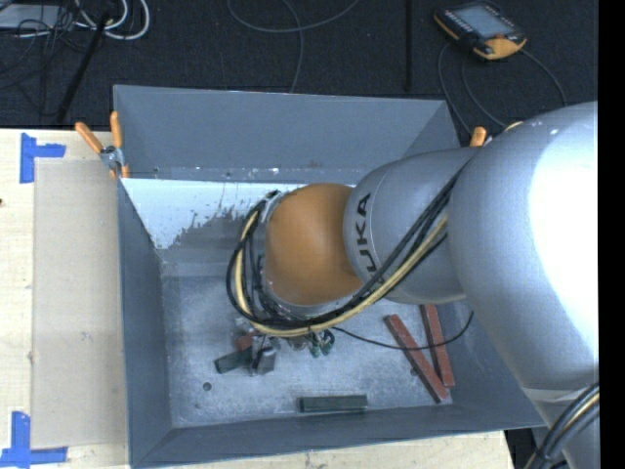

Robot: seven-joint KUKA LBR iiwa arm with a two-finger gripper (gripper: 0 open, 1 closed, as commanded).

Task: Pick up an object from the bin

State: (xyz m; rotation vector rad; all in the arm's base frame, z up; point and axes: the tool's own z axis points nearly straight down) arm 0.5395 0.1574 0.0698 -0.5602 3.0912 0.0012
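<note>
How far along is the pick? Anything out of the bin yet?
Done: the gripper is down at the floor of the bin, left of centre. In hand: it sits beside a small dark grey piece; a grasp cannot be confirmed. Left: gripping and lifting out. The flat dark bar and reddish-brown sticks lie untouched.

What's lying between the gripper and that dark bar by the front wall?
Nothing: the camera view shows bare bin floor between gripper and dark bar.

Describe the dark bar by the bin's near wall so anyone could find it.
Look in the grey metal bin, on its floor by the near wall. A flat dark bar lies there alone, parallel to that wall, unlike the slanted reddish-brown sticks.
</note>
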